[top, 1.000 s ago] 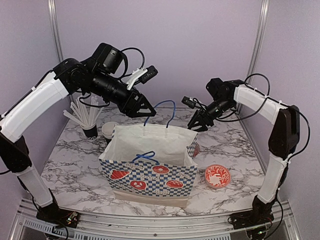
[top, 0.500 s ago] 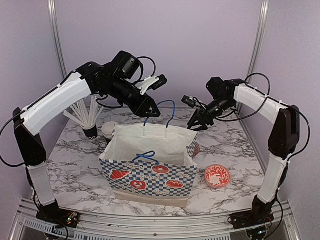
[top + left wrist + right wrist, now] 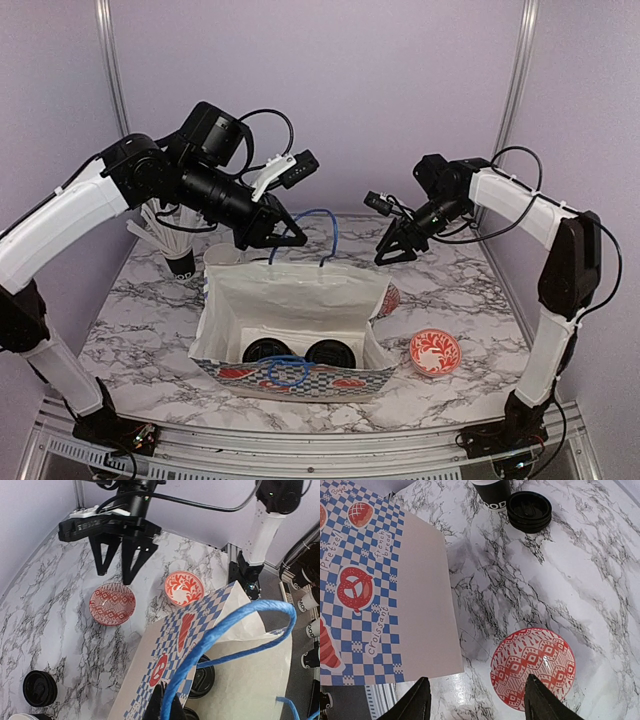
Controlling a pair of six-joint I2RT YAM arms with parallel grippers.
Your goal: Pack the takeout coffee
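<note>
- Blue-and-white checked paper bag with pastry prints (image 3: 300, 381): near middle of the marble-pattern surface (image 3: 140, 330). Its mouth gapes and the near wall sags low. The near blue rope handle (image 3: 287, 372) lies flopped over that wall.
- Inside on the bag floor: two black paper cups with round black plastic lids (image 3: 265, 350), side by side (only the lid tops show).
- Right of the bag and apart from it: red-and-white floral bowl (image 3: 435, 351).
- By the bag's far right corner: red-and-white diamond-pattern bowl (image 3: 391, 297), partly hidden by the bag.
- Left claw (image 3: 268, 242): fully closed, pinching the far blue rope handle (image 3: 318, 215) above the bag's far rim.
- Right claw (image 3: 393, 252): jaws apart with nothing between them, hanging above the diamond-pattern bowl.
- Far left: black cup of white wrapped straws (image 3: 178, 255).
- Beyond the bag (right wrist view): one more black paper cup with white lettering (image 3: 492, 492), and a stack of black lids (image 3: 529, 511) just beside it.
</note>
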